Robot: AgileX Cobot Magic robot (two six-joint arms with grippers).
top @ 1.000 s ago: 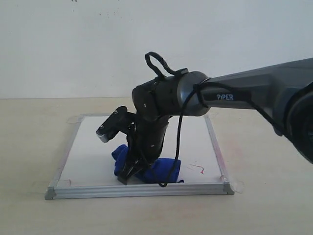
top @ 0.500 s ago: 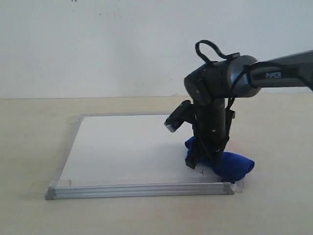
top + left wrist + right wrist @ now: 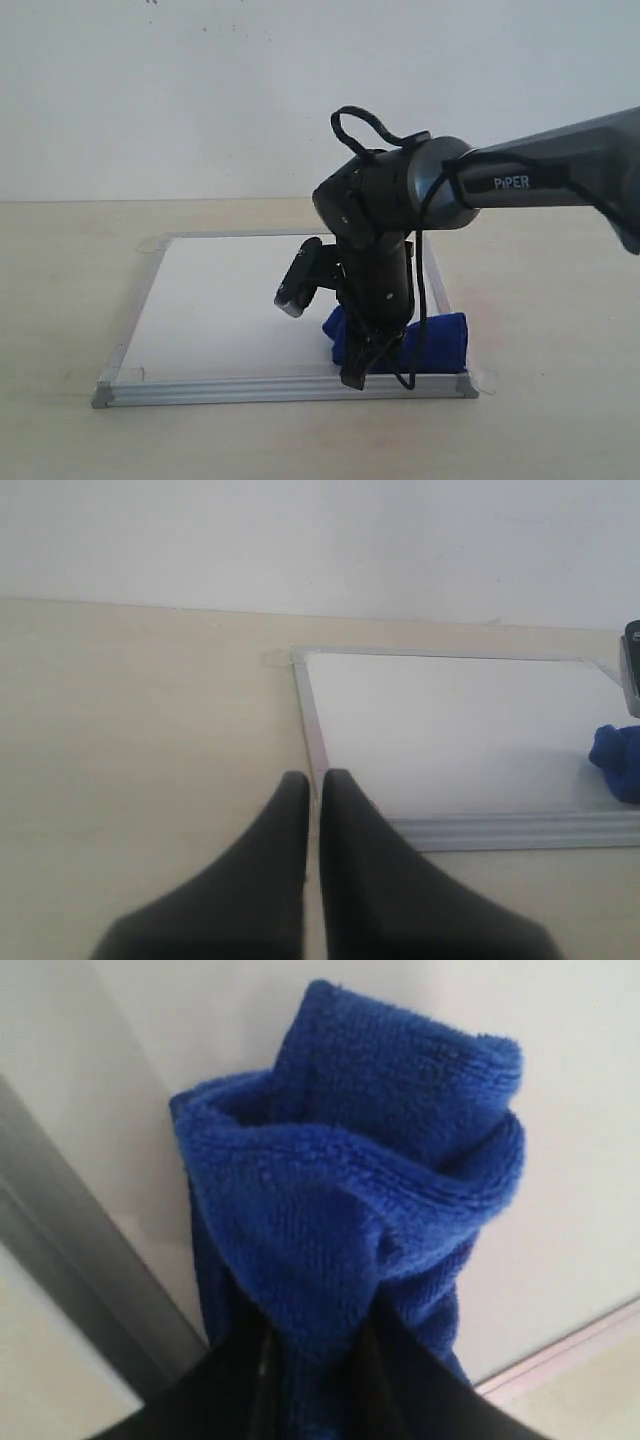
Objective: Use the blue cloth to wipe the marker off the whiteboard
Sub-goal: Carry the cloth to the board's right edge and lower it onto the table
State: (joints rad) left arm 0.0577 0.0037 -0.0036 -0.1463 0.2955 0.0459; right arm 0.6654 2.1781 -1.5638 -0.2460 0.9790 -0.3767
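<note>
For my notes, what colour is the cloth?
Royal blue; the cloth shows best in the right wrist view.

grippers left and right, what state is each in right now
Left gripper: shut, holding nothing.
Right gripper: shut on the deep-blue fleecy cloth, which is on the white aluminium-framed whiteboard.

Whiteboard (image 3: pixel 220 300) on a table, seen from the front: its surface from 7 round to 12 o'clock lies bare, open to a gripper. At 5 o'clock the right gripper (image 3: pixel 358 375) and bunched blue cloth (image 3: pixel 440 342) block the corner — the arm (image 3: pixel 560 175) bars 3 o'clock.
</note>
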